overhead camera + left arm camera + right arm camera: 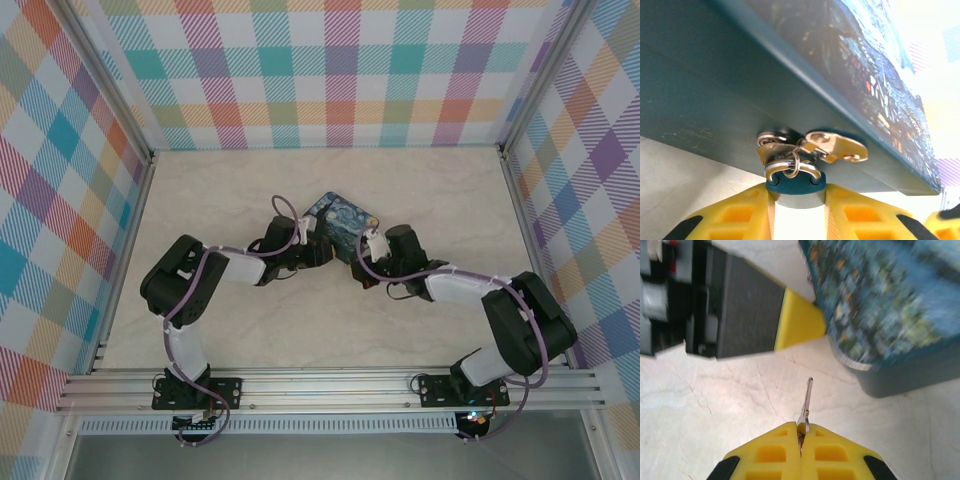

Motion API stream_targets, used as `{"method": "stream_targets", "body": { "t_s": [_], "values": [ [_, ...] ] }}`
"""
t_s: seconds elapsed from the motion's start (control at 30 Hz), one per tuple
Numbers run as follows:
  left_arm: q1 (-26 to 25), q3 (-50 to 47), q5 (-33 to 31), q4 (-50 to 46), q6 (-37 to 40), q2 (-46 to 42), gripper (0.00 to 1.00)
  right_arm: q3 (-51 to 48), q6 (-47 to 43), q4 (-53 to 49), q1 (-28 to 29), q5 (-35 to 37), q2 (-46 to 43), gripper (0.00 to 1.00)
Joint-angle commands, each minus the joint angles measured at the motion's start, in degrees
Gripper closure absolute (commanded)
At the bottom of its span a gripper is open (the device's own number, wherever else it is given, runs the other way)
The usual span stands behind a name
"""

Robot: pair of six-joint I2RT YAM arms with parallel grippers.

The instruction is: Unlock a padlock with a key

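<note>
The padlock (pixel 795 182), blue-bodied with a silver shackle (pixel 775 166), sits pinched between the yellow fingers of my left gripper (pixel 795 194), right against the side wall of the dark blue painted tin (pixel 715 95). A small ring with brass-coloured metal pieces (pixel 837 146) hangs on the shackle. My right gripper (pixel 801 432) is shut on the key (pixel 808 395), whose thin blade points forward over the table toward the left gripper's yellow finger (pixel 797 320). From above, the left gripper (pixel 320 250) and right gripper (pixel 362 252) face each other just in front of the tin (pixel 345 222).
The tin (pixel 880 305) stands close on the right of the key in the right wrist view. Plaid walls (pixel 340 70) enclose the marble-patterned table (pixel 330 330) on three sides. An aluminium rail (pixel 330 385) runs along the near edge.
</note>
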Motion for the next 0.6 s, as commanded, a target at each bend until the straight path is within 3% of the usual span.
{"method": "stream_targets", "body": {
  "t_s": [0.0,0.57],
  "values": [
    [-0.72,0.64,0.39,-1.07,-4.3,-3.07,0.74,-1.7,-4.32,4.96,1.87,4.25,-0.18,1.0],
    [-2.48,0.96,0.16,-3.93,-7.89,-4.65,0.74,-2.36,-10.75,14.26,3.81,8.06,7.1,1.0]
  ]
}}
